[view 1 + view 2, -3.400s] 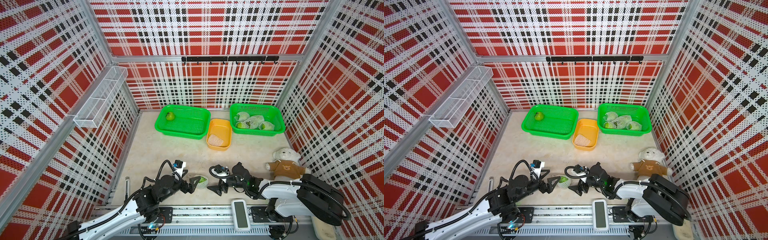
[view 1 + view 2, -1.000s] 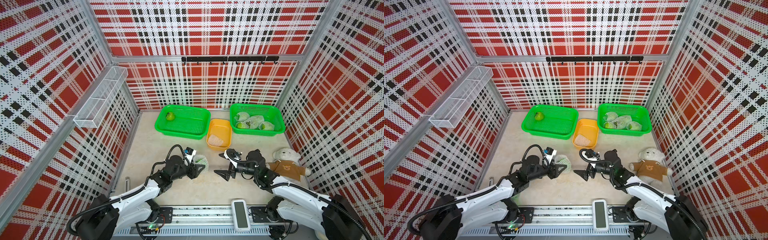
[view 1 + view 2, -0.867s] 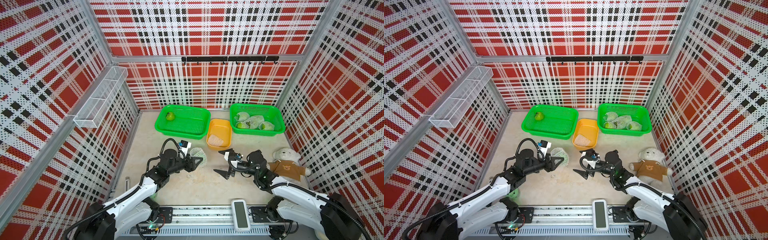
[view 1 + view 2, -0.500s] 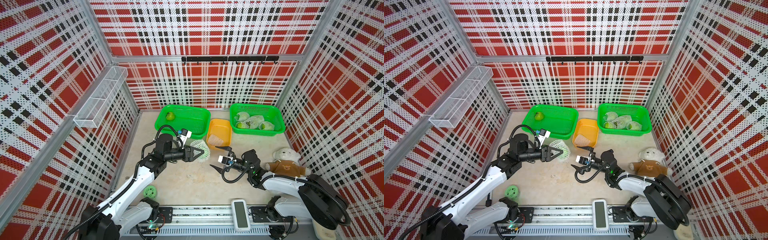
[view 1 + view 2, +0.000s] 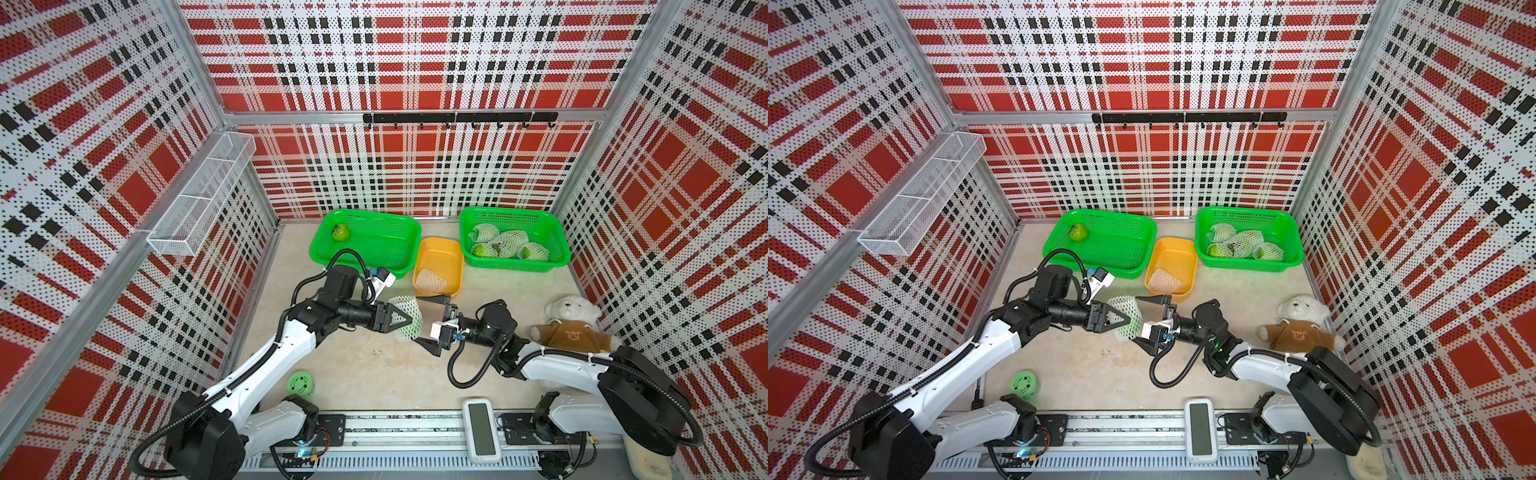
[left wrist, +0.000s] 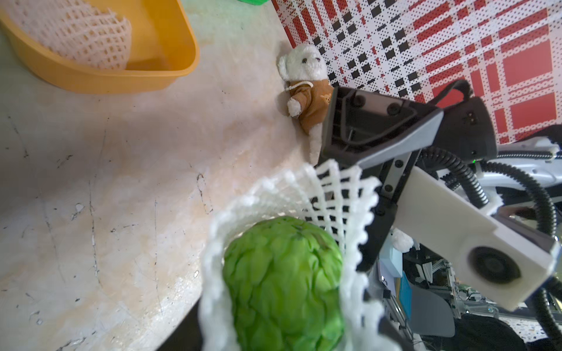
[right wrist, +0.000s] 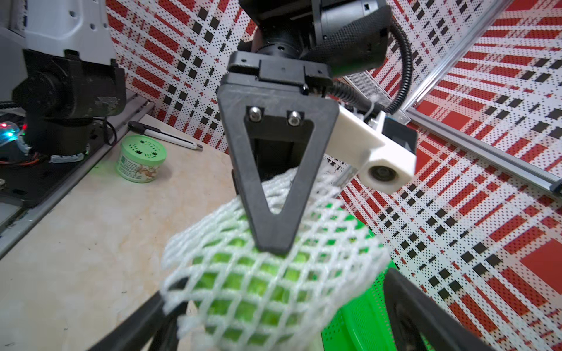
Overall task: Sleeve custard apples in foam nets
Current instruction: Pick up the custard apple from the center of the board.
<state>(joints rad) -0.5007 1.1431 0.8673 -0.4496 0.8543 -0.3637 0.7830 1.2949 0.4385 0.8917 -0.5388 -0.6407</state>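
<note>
A light green custard apple (image 6: 282, 279) sits inside a white foam net (image 6: 334, 194) and is held above the table's middle. My left gripper (image 5: 405, 319) (image 5: 1126, 319) is shut on this netted fruit (image 5: 409, 328) (image 5: 1128, 330) (image 7: 267, 282). One of its fingers (image 7: 273, 182) presses on the mesh. My right gripper (image 5: 429, 322) (image 5: 1147, 322) (image 7: 273, 319) faces it, wide open, with its jaws either side of the net's loose end. A bare custard apple (image 5: 340, 232) lies in the left green basket (image 5: 399, 259). One foam net (image 5: 430, 280) lies in the orange tray (image 5: 455, 249).
The right green basket (image 5: 552, 232) holds several netted custard apples (image 5: 505, 245). A white plush bear (image 5: 569, 324) lies at the right wall. A small green round tub (image 5: 300, 384) (image 7: 141, 159) and a pen (image 7: 164, 136) lie near the left arm's base. A white device (image 5: 482, 430) sits on the front rail.
My left arm has carried the netted fruit up and away from the front edge towards the trays. My right gripper has risen, and its open jaws now flank the net's end.
</note>
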